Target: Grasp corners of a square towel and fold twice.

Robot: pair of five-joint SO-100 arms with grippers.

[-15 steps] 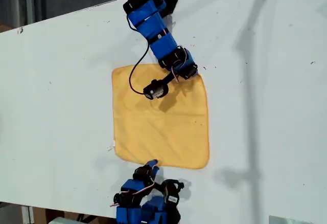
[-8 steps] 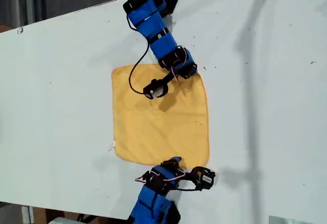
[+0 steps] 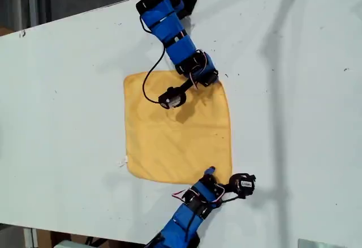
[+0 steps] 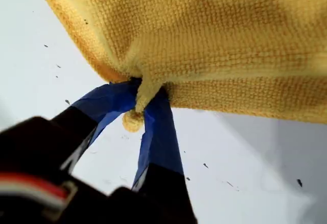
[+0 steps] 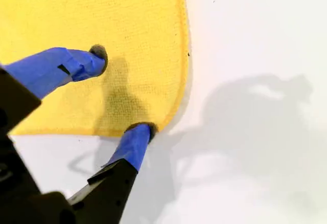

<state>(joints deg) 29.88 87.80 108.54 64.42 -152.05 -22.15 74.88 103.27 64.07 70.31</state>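
The square towel (image 3: 175, 135) lies flat on the white table, yellow-orange and slightly wrinkled. My first gripper (image 3: 210, 81) reaches in from the exterior view's top and is shut on the towel's hem (image 4: 145, 88) near its far right corner; a small fold of cloth is pinched between the blue fingers (image 4: 158, 132). From the exterior view's bottom, my second gripper (image 3: 210, 172) stands open over the near right corner (image 5: 171, 116). One blue fingertip (image 5: 87, 63) rests on the cloth and the other (image 5: 138, 137) sits at the towel's edge.
The white table (image 3: 68, 89) extends wide on both sides of the towel. A small white tag (image 3: 123, 162) sticks out of the towel's edge at the exterior view's left. A black cable (image 3: 146, 86) from the first arm loops over the towel.
The second arm has swung toward the exterior view's right, from the middle of the towel's near edge to its near right corner. The first arm has not moved.
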